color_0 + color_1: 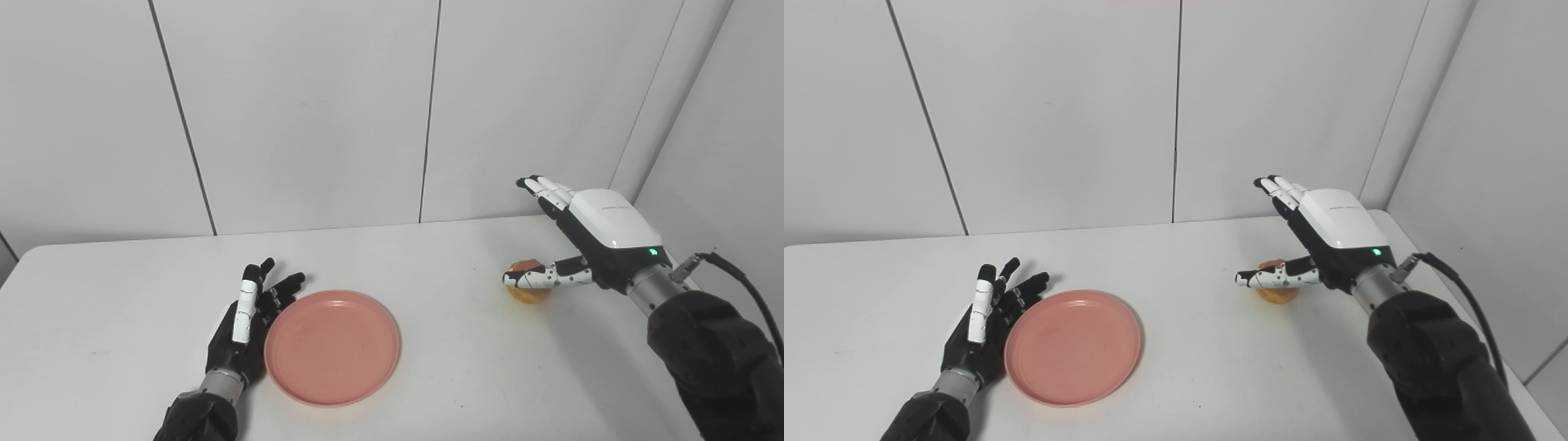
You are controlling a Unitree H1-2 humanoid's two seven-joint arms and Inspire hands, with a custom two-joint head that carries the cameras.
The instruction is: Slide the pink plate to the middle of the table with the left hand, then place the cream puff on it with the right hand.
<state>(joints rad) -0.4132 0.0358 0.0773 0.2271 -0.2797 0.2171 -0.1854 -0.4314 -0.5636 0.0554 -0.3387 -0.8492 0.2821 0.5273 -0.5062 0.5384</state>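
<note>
Left eye view: the pink plate (332,347) lies flat on the white table (122,294), a little left of the table's middle, and nothing lies in it. The left hand (245,324) stands on edge against the plate's left rim, palm toward the plate, its fingers (288,288) straight and spread, gripping nothing; the fingertips reach just past the rim's far-left curve. The right hand (588,239) hangs above the right part of the table, fingers stretched out and apart, holding nothing. The cream puff (528,288) sits on the table directly beneath that hand's thumb (539,277), which crosses in front of its top; whether the thumb touches it cannot be told. The puff is well apart from the plate. Right eye view: the same layout holds. The plate (1073,346) is bare inside, with the left hand (983,324) flat along its left rim, fingers released. The right hand (1323,236) is spread open over the cream puff (1276,293), whose lower half shows below the thumb; the longer fingers point away toward the wall (1059,110), above and beyond the puff.
</note>
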